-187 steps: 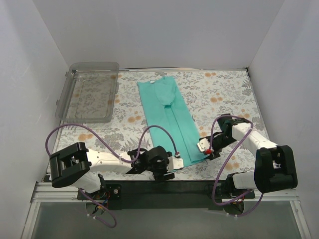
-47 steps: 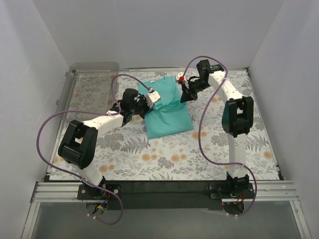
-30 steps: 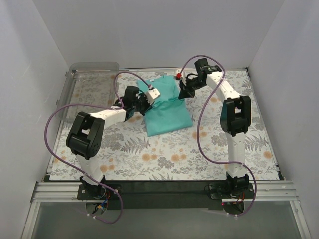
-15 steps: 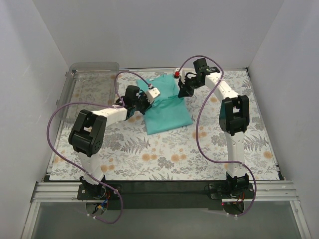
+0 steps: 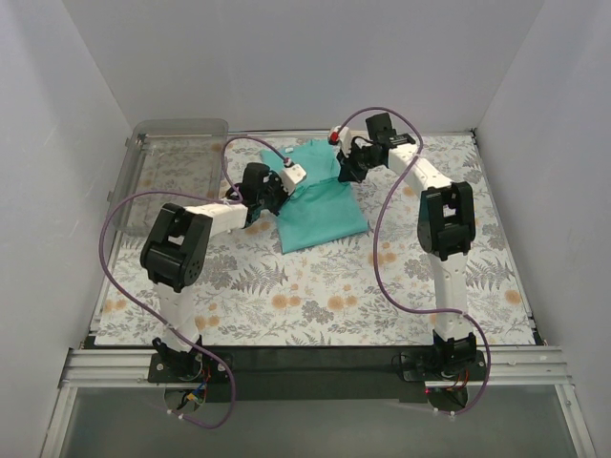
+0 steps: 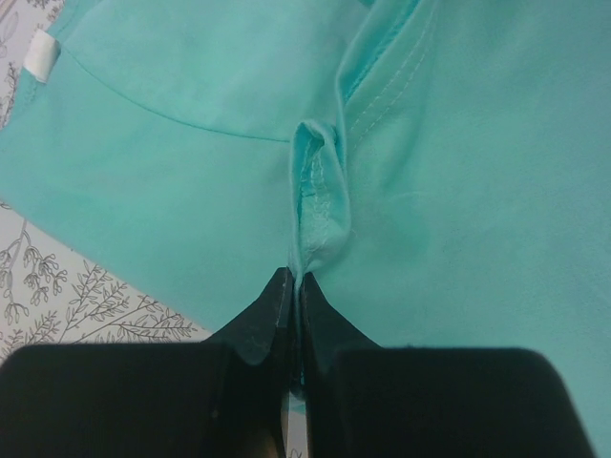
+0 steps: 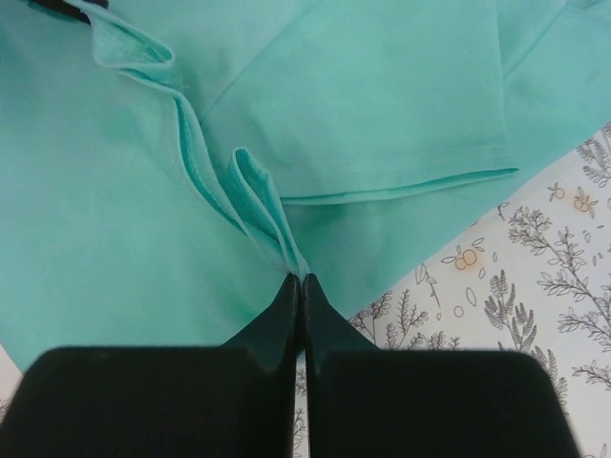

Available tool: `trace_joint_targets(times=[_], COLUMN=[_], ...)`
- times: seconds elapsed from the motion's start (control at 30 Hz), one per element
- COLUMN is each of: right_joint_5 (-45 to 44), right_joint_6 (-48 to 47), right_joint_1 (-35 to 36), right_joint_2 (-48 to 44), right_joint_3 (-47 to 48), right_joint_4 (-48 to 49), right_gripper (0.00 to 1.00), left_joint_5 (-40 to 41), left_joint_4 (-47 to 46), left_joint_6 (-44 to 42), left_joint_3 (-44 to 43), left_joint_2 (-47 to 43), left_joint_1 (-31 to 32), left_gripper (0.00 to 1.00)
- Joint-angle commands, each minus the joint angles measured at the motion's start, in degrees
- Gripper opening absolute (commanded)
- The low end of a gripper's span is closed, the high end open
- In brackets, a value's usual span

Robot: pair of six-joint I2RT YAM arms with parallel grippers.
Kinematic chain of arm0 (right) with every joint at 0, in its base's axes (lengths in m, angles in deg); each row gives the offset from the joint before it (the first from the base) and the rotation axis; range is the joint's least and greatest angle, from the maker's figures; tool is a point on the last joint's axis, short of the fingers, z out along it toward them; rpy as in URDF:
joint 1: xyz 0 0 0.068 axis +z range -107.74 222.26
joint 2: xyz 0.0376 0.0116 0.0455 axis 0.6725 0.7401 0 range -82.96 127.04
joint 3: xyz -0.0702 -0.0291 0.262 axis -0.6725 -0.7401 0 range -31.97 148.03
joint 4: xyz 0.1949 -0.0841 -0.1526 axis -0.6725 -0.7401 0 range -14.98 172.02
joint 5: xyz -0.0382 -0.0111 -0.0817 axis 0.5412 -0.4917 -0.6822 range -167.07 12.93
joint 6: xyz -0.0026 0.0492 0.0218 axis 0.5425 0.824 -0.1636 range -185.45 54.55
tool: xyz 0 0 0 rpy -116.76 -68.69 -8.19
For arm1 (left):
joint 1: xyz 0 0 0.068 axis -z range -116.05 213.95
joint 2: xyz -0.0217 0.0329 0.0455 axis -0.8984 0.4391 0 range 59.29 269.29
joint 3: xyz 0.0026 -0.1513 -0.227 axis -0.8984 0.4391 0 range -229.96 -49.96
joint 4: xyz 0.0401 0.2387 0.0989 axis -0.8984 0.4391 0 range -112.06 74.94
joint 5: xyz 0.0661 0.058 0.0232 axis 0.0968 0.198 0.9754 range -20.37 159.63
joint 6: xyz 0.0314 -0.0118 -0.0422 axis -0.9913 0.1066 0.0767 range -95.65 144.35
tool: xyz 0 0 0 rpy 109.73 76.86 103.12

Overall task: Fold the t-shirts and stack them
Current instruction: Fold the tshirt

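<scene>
T-shirt (image 5: 323, 202), plain teal, lies at the far middle of the floral table (image 5: 334, 305) as a short doubled-over block. Its fold faces the near side and its loose ends point toward the back wall. Six seconds ago it was a long narrow strip running down toward the arm bases, so its near end has been carried up and over onto the far half. Since the last half second the cloth has sunk flatter.

The left gripper (image 6: 296, 279) is clenched on a pinched ridge of hem at the shirt's left edge. The right gripper (image 7: 302, 279) is clenched on a pleat of hem at the right edge. Both arms, which were low by the near edge at the start, now reach out across the table. A clear plastic tray (image 5: 143, 134) sits at the far left corner, well apart from the shirt.
</scene>
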Motion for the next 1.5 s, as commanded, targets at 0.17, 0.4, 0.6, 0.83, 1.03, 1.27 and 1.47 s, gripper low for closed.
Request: trace_joint_targets(times=[0.17,0.4,0.6,0.83,1.03,1.27,1.47], right_joint_5=[-4.7,-20.56,-30.98,1.35,14.8,14.2,9.72], right_joint_6=[7.64,21.85,30.86,14.45,13.46,16.53,18.29], right_joint_1=[0.85,2.17,2.52,-0.98,-1.52,-1.0,-0.91], right_joint_2=[-0.09,-2.01,-6.23,-17.74,-18.2,-15.38,-11.6], right_joint_3=[-0.42,-4.8,-6.91,-22.52,-26.08,-30.29,-29.51], right_joint_4=[8.61,19.15,24.97,24.36,18.05,16.0,15.04], right_gripper=[0.01,0.54,0.53,0.5,0.17,0.04,0.04], left_joint_5=[2.93,11.35,19.27,8.68,-2.16,-5.15,-2.96], left_joint_4=[-1.41,-4.39,-4.92,7.37,7.12,6.68,6.33], left_joint_6=[0.42,5.69,9.81,23.69,32.57,37.41,38.82], left_joint_3=[-5.08,-8.51,-9.84,-5.36,-1.83,-5.44,-7.81], left_joint_2=[2.47,1.34,-3.14,-12.73,-9.32,-0.97,3.78], left_joint_1=[-0.66,-0.66,-0.75,-0.84,-0.92,-1.01,-1.54], left_gripper=[0.0,0.66,0.72,0.7,0.56,0.28,0.22])
